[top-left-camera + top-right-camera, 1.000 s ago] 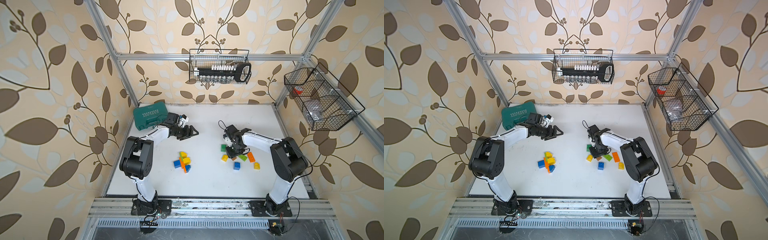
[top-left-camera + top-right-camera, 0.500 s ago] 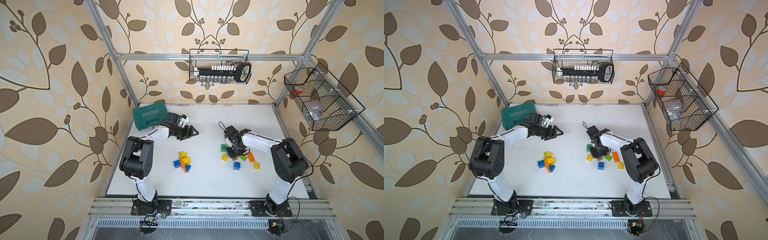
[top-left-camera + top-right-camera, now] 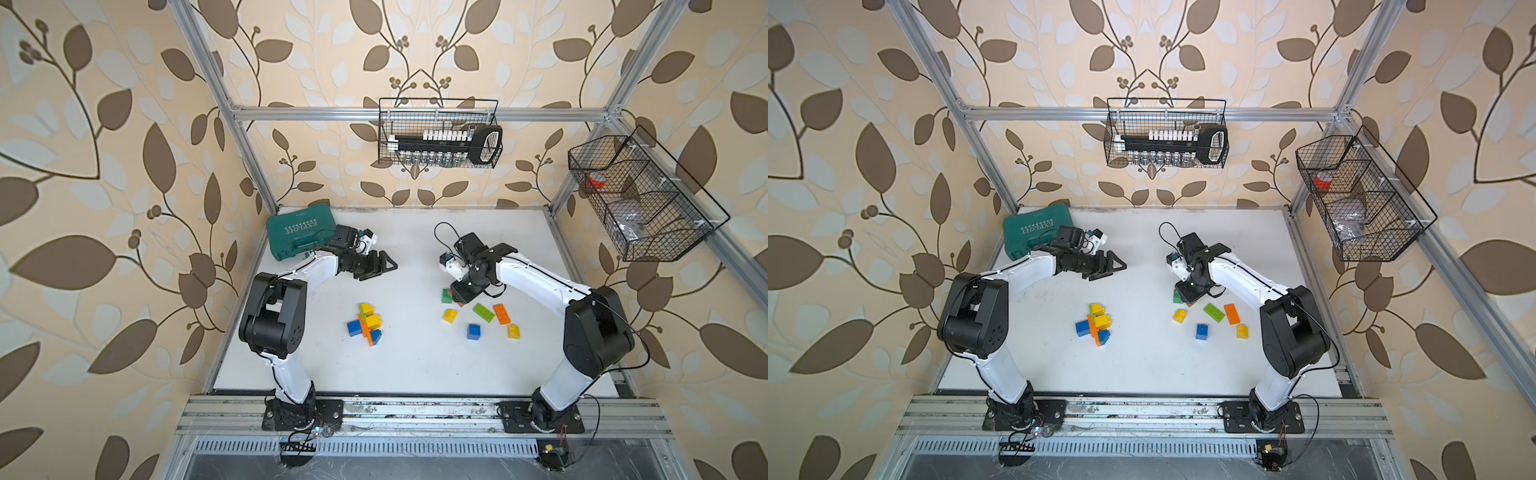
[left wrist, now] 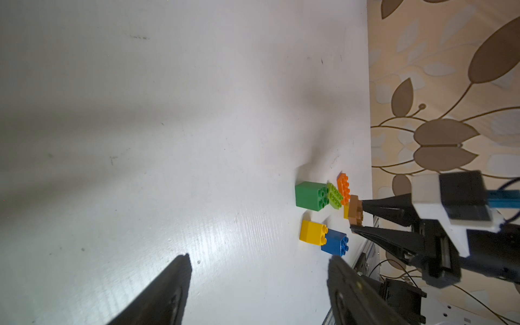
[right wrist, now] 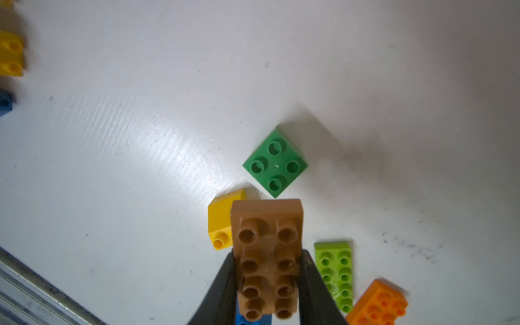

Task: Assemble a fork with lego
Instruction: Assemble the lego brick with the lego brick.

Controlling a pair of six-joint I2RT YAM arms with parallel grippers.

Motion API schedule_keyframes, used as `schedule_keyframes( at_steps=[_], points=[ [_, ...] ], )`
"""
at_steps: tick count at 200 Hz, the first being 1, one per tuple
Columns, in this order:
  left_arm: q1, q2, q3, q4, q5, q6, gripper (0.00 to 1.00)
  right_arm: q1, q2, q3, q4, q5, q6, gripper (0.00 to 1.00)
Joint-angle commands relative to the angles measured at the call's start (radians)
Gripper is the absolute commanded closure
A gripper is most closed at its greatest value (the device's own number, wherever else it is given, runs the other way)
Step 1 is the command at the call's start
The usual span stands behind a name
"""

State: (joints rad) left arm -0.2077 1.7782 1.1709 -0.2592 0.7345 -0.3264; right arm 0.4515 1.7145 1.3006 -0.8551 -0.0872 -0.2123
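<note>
Right wrist — brick (image 5: pixel 267 225) seemingly along pincer (image 5: pixel 270 253)

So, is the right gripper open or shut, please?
The right gripper is shut on the brown brick; its fingers press both long sides.

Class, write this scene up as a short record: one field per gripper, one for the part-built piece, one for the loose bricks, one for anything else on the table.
left gripper: open, holding nothing
right gripper: shut on brown brick, gripping its long sides
part-built piece: yellow, blue and orange bricks joined, mid-table
loose bricks: dark green square, lime brick, orange brick, blue brick, yellow brick, another yellow brick
other: teal case, far left corner of table
</note>
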Motion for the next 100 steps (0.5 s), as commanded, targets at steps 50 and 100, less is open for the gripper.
schedule_keyframes(
  at_steps=[50, 100],
  points=[
    [0.019, -0.006, 0.029, -0.017, 0.037, -0.007, 0.23, -0.005, 0.208, 0.262, -0.161, -0.024, -0.457, 0.74],
    [0.024, -0.002, 0.024, -0.005, 0.046, -0.012, 0.23, -0.008, 0.24, 0.247, -0.157, 0.002, -0.566, 0.73]
  ],
)
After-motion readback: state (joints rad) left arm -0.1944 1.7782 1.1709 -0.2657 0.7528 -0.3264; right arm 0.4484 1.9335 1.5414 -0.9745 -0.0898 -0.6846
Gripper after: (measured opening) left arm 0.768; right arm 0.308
